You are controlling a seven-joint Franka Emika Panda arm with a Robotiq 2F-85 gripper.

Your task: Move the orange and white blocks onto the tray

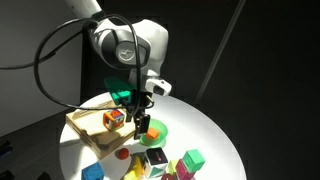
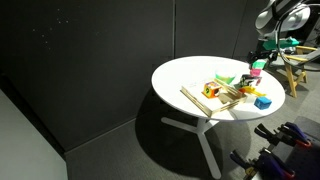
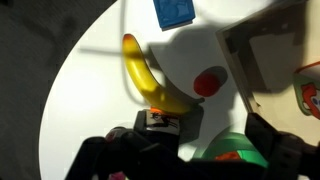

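Observation:
The light wooden tray [image 1: 88,124] lies at the table's left, and also shows in the wrist view [image 3: 262,48] and in an exterior view [image 2: 200,100]. An orange block [image 1: 113,117] sits in it, cut off at the wrist view's right edge [image 3: 311,95]. A cube with a white face and dark sides [image 1: 157,158] stands on the table among the front blocks, outside the tray. My gripper [image 1: 143,122] hangs open and empty beside the tray, over the green dish's near edge [image 3: 210,128].
A round green dish [image 1: 160,130] with an orange piece [image 3: 229,154] lies under the gripper. A yellow banana shape [image 3: 145,80], a small red round thing [image 3: 207,82], a blue block [image 3: 175,12] and several coloured blocks [image 1: 192,160] lie near the round white table's [image 1: 215,135] front edge.

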